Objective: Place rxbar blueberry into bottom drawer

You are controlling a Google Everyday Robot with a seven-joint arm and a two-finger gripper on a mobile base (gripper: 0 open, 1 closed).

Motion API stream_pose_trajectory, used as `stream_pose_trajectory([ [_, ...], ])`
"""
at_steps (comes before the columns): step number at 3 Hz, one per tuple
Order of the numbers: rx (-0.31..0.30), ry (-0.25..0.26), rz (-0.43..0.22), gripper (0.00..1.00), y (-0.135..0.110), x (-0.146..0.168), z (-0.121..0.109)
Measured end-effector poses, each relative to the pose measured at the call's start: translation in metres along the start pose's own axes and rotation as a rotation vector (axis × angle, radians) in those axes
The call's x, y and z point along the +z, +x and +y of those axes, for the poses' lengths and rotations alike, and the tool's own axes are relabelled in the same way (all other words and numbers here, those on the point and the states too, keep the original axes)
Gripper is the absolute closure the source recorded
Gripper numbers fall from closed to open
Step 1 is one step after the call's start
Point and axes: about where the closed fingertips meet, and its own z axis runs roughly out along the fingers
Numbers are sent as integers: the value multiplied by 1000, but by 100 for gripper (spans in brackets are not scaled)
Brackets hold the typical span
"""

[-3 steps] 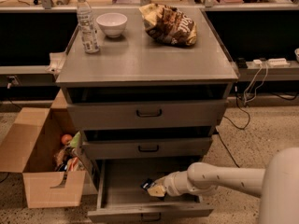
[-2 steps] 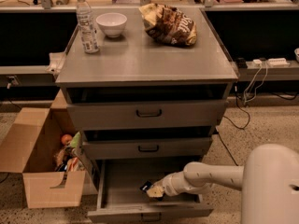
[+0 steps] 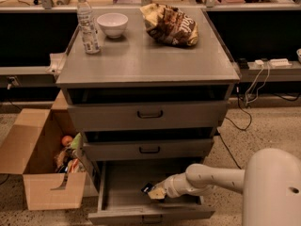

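The bottom drawer (image 3: pixel 117 182) is pulled open at the foot of the grey cabinet. My arm reaches into it from the right. My gripper (image 3: pixel 154 191) is low inside the drawer, near the middle of its front. The rxbar blueberry (image 3: pixel 147 188) shows as a small dark piece at the gripper's tip, just above the drawer floor. Most of the bar is hidden by the gripper.
On the cabinet top (image 3: pixel 146 55) stand a water bottle (image 3: pixel 87 22), a white bowl (image 3: pixel 112 24) and a brown chip bag (image 3: pixel 170 24). Two upper drawers (image 3: pixel 149 114) are closed. An open cardboard box (image 3: pixel 40 164) with items sits on the floor to the left. Cables lie at the right.
The arm has shifted a little to the left inside the open drawer. The bar stays at the gripper's tip.
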Motion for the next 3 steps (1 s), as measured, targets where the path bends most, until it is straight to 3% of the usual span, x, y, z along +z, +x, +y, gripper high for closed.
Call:
stream_pose_trajectory([
  [1,-47,-10,-17,100,11,7,-22],
  [3,-27,47,-61,100,34,10,-74],
])
